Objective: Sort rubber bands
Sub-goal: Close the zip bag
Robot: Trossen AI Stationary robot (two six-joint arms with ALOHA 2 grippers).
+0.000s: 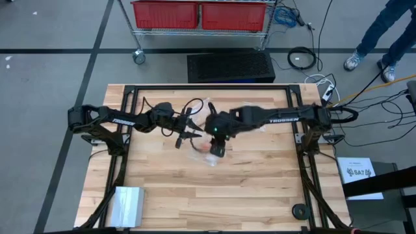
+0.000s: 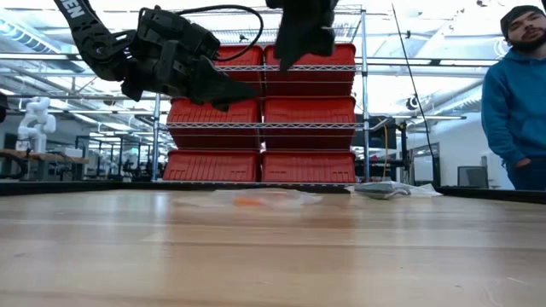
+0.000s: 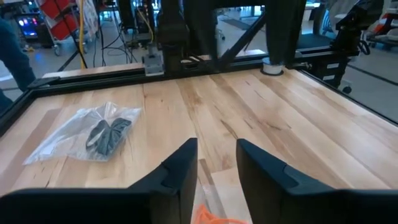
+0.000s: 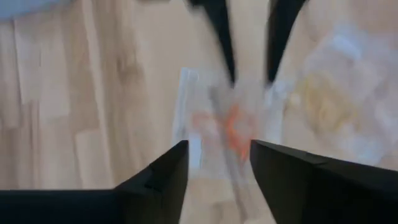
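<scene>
Wood table (image 1: 260, 188), pale planks, black frame round it. Going L to R.

My left gripper (image 1: 193, 130) sits up off the table, near centre, a bit left of the bags. Left wrist view: fingers (image 3: 180, 171) apart, nothing betw. them — released. Orange bands (image 3: 208, 216) show just under the tips, inside a clear bag. Same view, further off: another clear bag (image 3: 84, 134) lying flat w/ black bands (image 3: 107, 135) bunched inside.

Centre, high view: clear bags (image 1: 207, 148) on the wood, an orange patch in one. Low view: orange bit (image 2: 248, 201) flat on the table in clear plastic, both grippers well above it.

My right gripper (image 1: 218, 151) hangs over that bag, pointing down. Right wrist view is blurred, but fingers (image 4: 163, 180) stand apart, empty — released too. Below them the orange bands in their bag; beside it a bag w/ yellowish bands (image 4: 323, 106).

Far R, beyond the table: a person (image 2: 517, 111) in a blue hoodie. Red bins (image 2: 260, 111) on a wire rack behind.
</scene>
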